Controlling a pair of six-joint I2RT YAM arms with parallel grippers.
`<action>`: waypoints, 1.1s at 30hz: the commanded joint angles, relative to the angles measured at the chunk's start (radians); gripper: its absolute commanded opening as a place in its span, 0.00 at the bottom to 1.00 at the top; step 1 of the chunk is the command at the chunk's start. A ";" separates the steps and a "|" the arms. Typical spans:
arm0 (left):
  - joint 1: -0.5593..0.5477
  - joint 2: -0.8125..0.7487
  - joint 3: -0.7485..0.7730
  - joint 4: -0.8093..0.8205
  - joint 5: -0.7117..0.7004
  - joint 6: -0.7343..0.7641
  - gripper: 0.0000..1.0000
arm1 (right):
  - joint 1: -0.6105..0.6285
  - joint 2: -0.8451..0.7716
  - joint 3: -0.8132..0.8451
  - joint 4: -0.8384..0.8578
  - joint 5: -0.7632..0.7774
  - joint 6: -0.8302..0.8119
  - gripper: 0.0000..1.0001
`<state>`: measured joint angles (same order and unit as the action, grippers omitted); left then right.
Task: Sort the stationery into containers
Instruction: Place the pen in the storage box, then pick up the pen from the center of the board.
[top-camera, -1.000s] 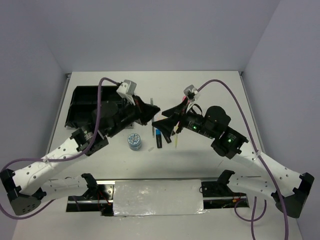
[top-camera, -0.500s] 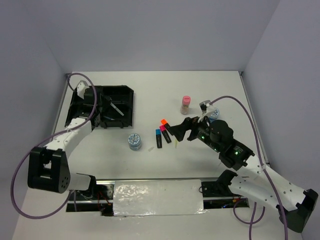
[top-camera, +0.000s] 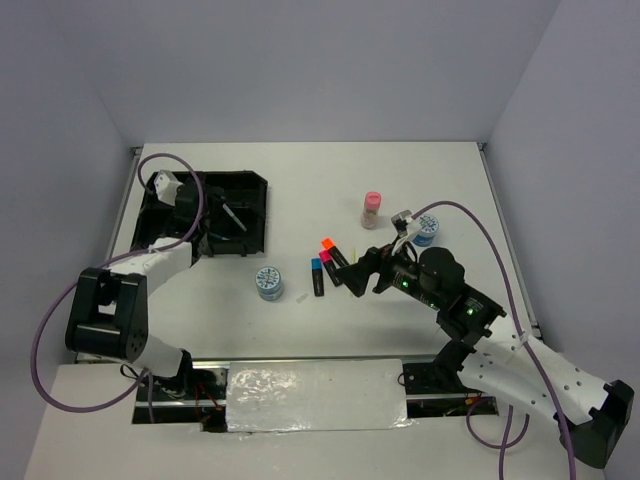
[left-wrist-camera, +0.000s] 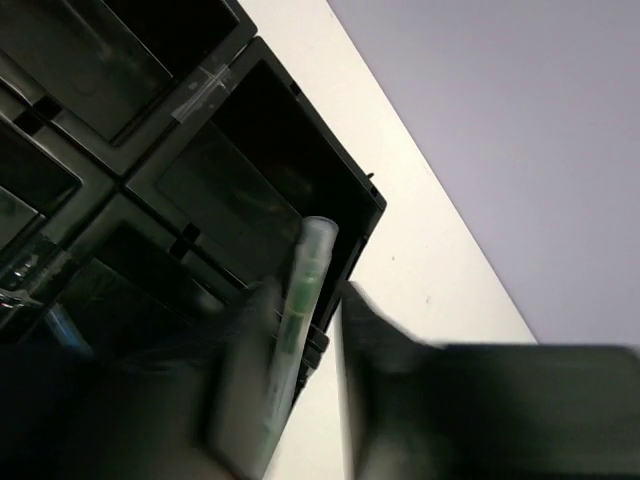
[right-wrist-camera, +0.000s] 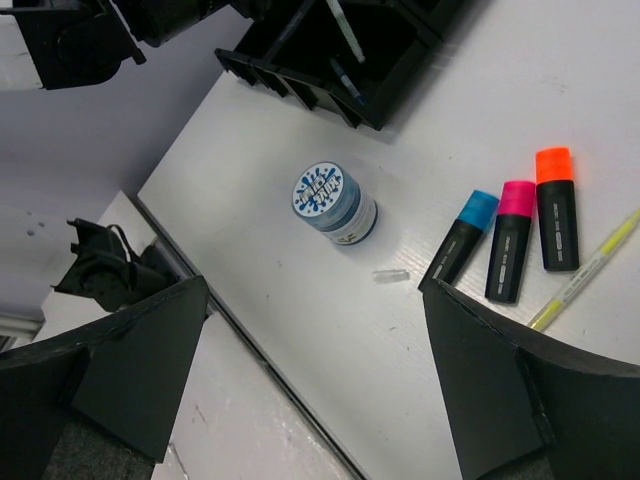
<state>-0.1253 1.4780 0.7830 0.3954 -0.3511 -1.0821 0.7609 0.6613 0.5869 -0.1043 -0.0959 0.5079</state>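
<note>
Left gripper (left-wrist-camera: 308, 300): a thin yellow-green pen with a clear cap (left-wrist-camera: 310, 250) stands between the fingers, cap end outward. It lies against one finger, with a sliver of light showing before the other. The view is blurred, so I cannot tell whether the pen is clamped or loose. The pen is above an edge compartment of the black rectangular plastic tray (left-wrist-camera: 235, 200) and not yet lying in it. Judgement: it is light, stiff and smooth-barrelled, so it is apt to pivot or slip if pinched near an end. Best hold is mid-barrel, across its length. Left arm (top-camera: 150, 260) is folded back near its base, wrist over the tray's left side. Right gripper (right-wrist-camera: 312, 290): fingers wide apart, nothing held, above the white table (right-wrist-camera: 300, 330). Just ahead lie the blue-capped black marker (right-wrist-camera: 463, 236), pink-capped black marker (right-wrist-camera: 510, 240) and orange-capped black marker (right-wrist-camera: 555, 207), side by side. A second yellow-green pen (right-wrist-camera: 585, 270) lies just beside them. A round blue-white tin (right-wrist-camera: 333, 203) stands upright between the markers and the tray. Right arm (top-camera: 470, 310) reaches forward and inward, wrist tipped down. Judgement: the markers are stubby, rigid and light, so grip across the body, not the cap.
</note>
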 joint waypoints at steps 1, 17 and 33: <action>0.016 0.018 -0.010 0.072 0.001 -0.019 0.51 | -0.003 -0.009 -0.007 0.051 -0.011 -0.008 0.96; 0.016 -0.183 0.353 -0.528 0.237 0.154 0.99 | -0.043 0.538 0.276 -0.317 0.362 0.064 0.93; 0.010 -0.410 0.256 -0.846 0.543 0.605 0.99 | -0.101 0.856 0.300 -0.223 0.343 0.109 0.48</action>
<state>-0.1120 1.1046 1.0336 -0.4232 0.1146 -0.5884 0.6693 1.5055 0.8707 -0.3771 0.2481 0.6086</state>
